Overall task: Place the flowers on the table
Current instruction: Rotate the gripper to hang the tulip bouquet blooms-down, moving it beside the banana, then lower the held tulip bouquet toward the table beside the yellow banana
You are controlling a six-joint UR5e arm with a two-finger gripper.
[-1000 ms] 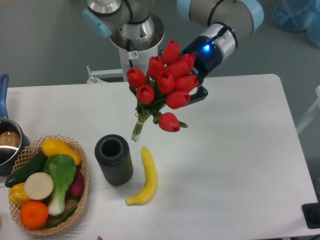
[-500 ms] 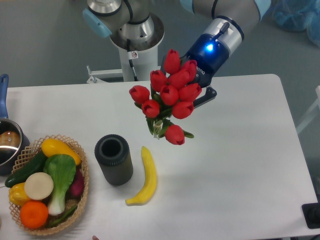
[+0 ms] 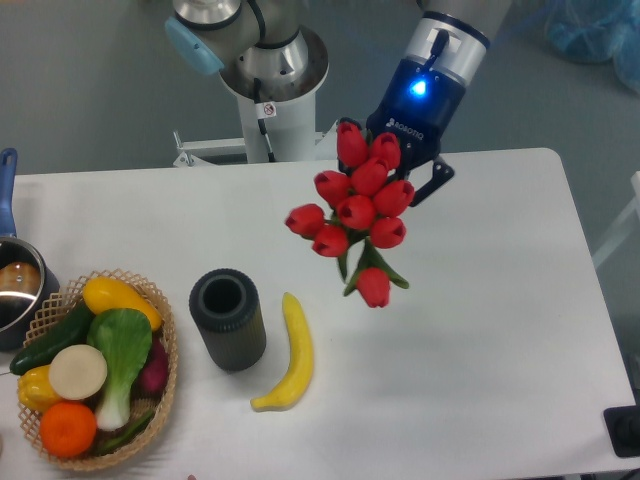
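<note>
Gripper: mine, clamped on the flowers (fingers mostly hidden behind the blooms).
Basket: vegetables, far left.
Cylinder: dark, upright.
Banana: beside it.
Flowers: held above the worktop, heads toward camera.

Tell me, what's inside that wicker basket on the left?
The basket holds an orange, a yellow squash, a leafy green and other produce; anything underneath them is hidden.

The flowers look like smooth, slightly glossy plastic or fabric. Below them, the table is smooth matt white. Left of the flowers, the cylinder is matt dark, the banana waxy, the basket rough woven wicker.
</note>
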